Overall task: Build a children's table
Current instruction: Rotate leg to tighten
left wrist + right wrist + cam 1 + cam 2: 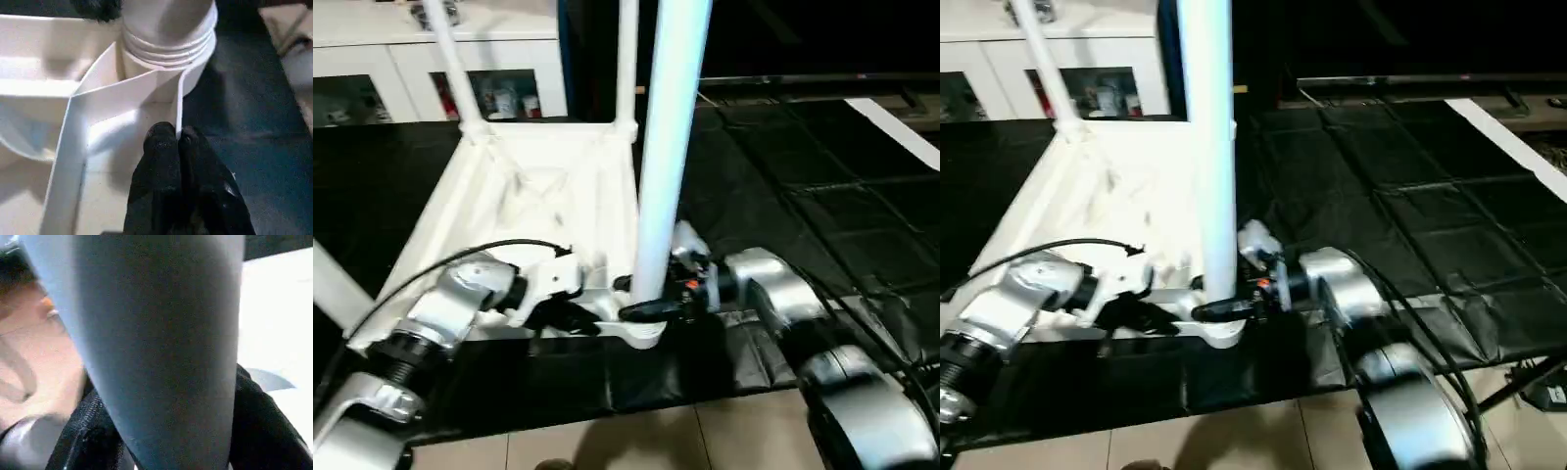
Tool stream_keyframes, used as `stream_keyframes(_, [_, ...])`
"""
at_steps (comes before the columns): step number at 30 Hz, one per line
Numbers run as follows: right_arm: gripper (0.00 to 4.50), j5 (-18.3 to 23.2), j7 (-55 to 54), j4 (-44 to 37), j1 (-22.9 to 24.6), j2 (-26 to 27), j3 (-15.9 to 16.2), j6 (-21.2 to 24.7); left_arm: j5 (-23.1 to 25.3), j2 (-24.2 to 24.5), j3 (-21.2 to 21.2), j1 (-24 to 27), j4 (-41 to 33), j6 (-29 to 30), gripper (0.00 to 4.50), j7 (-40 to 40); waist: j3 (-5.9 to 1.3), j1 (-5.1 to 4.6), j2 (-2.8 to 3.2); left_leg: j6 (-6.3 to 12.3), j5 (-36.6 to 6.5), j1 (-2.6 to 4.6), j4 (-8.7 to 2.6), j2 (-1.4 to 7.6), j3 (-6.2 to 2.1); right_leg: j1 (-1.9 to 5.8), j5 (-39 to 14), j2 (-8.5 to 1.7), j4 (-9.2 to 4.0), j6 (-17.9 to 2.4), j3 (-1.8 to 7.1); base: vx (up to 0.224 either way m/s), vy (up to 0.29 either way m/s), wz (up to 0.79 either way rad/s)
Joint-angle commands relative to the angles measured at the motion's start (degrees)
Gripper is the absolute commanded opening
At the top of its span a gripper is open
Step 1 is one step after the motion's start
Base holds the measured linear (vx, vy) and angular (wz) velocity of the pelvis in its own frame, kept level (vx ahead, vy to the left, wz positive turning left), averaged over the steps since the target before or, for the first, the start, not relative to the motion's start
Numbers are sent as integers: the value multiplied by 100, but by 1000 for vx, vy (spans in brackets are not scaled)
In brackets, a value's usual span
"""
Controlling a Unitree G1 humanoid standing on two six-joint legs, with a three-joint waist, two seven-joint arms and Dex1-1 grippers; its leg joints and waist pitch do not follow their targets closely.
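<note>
Dim, soft-focused views; white plastic glares (the close leg (156,342) blurs entirely).

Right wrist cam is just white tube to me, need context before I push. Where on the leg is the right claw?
Observer: The right claw is low on the near leg, just above the corner socket the leg stands in, with a finger on each side.
Operator: Left claw doing anything?
Observer: The left claw is shut on a thin rim wall of the upturned tabletop, beside that socket.
Operator: Other legs?
Observer: Two far legs stand in the far corners.
</note>
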Motion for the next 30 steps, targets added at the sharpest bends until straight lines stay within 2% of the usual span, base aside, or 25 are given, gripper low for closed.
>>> stream_keyframes(1, [220,-50,-564,-173,142,191,25,253,69,-235,10,4,23,245,0,529,-373,-68,71,6,-1201,22,-393,96,30,300,-1328,-412,-438,-1143,264,0,0,0])
stream_keyframes(2, [220,-50,-564,-173,142,191,25,253,69,-235,10,4,23,245,0,529,-358,-93,55,-12,-1374,34,-400,90,30,282,-1706,-423,-484,-1040,265,0,0,0])
stream_keyframes(4, [218,-115,-1735,-364,338,532,-204,467,17,-600,261,-125,18,668,0,1214,-299,-135,69,-67,-1486,30,-425,72,21,254,-2178,-413,-545,-853,267,0,0,0])
stream_keyframes(5, [217,-135,-2089,-385,372,659,-269,555,12,-751,351,-190,32,802,0,1493,-312,-178,42,-116,-1485,52,-419,57,17,249,-2364,-422,-562,-789,272,0,0,0])
stream_keyframes(6, [216,-135,-2089,-385,372,659,-269,555,12,-751,351,-190,32,802,0,1493,-316,-203,47,-98,-1499,54,-418,47,3,246,-2516,-424,-588,-732,259,0,0,0])
stream_keyframes(8, [216,-232,-3205,-222,292,1068,-452,742,12,-1215,615,-375,74,1161,0,2286,-282,-280,55,-106,-1465,2,-431,32,0,249,-2565,-400,-598,-667,253,0,0,0])
stream_keyframes(9, [216,-315,-3677,-183,252,1218,-511,786,52,-1370,695,-432,83,1279,0,2569,-288,-316,48,-108,-1504,25,-426,22,-10,232,-2652,-404,-623,-636,246,0,0,0])
stream_keyframes(10, [216,-450,-4125,-63,157,1326,-515,767,130,-1509,748,-479,90,1350,0,2884,-281,-342,45,-103,-1512,14,-430,15,-18,233,-2670,-398,-618,-629,238,0,0,0])
stream_keyframes(11, [216,-546,-4406,31,83,1386,-505,755,186,-1597,779,-508,94,1386,0,3098,-283,-390,45,-115,-1488,-26,-436,6,-33,257,-2657,-397,-613,-610,226,0,0,0])
stream_keyframes(12, [216,-569,-4703,152,-23,1474,-549,814,244,-1685,765,-521,47,1453,0,3233,-298,-403,23,-68,-1457,-26,-425,-7,-36,261,-2613,-400,-628,-586,225,0,0,0])
stream_keyframes(14, [216,-555,-4982,200,-108,1569,-598,875,268,-1772,729,-525,-41,1564,0,3311,-304,-432,17,21,-1381,-13,-411,-2,-20,240,-2388,-393,-624,-659,247,0,0,0])
stream_keyframes(17, [216,-600,-5193,195,-154,1611,-614,819,272,-1830,713,-526,-117,1624,0,3326,-324,-457,31,74,-1154,-55,-413,17,-23,275,-1709,-378,-545,-858,252,0,0,0])
stream_keyframes(18, [216,-587,-5261,194,-169,1627,-656,779,268,-1846,707,-523,-147,1636,0,3309,-348,-459,14,96,-1052,-56,-398,19,-14,292,-1407,-375,-519,-939,257,0,0,0])
stream_keyframes(20, [269,-536,-5279,146,-168,1656,-739,819,270,-1821,664,-503,-216,1644,0,3220,-358,-463,16,134,-955,-62,-391,22,-11,309,-1126,-377,-487,-1031,258,0,0,0])
stream_keyframes(22, [282,-625,-5171,75,-122,1627,-684,759,272,-1763,622,-457,-293,1658,0,3128,-391,-459,30,192,-752,-52,-380,20,-1,336,-700,-376,-451,-1158,253,0,0,0])
stream_keyframes(26, [326,-820,-4734,-25,7,1371,-416,316,266,-1548,545,-343,-378,1600,0,2864,-402,-448,51,241,-689,-60,-373,34,7,352,-443,-390,-430,-1253,245,0,0,0])
stream_keyframes(27, [335,-820,-4734,-25,7,1371,-416,316,266,-1548,545,-343,-378,1600,0,2864,-397,-456,46,236,-722,-56,-376,39,9,355,-445,-392,-431,-1272,250,0,0,0])
stream_keyframes(28, [346,-892,-4513,-110,122,1169,-283,104,237,-1426,534,-288,-423,1543,0,2735,-396,-453,22,244,-723,-54,-379,35,13,358,-460,-389,-437,-1276,249,0,0,0])
stream_keyframes(30, [365,-673,-3915,-373,325,916,-321,16,164,-1205,552,-205,-494,1524,0,2468,-391,-423,34,295,-779,-47,-373,45,20,359,-512,-391,-445,-1259,259,0,0,0])
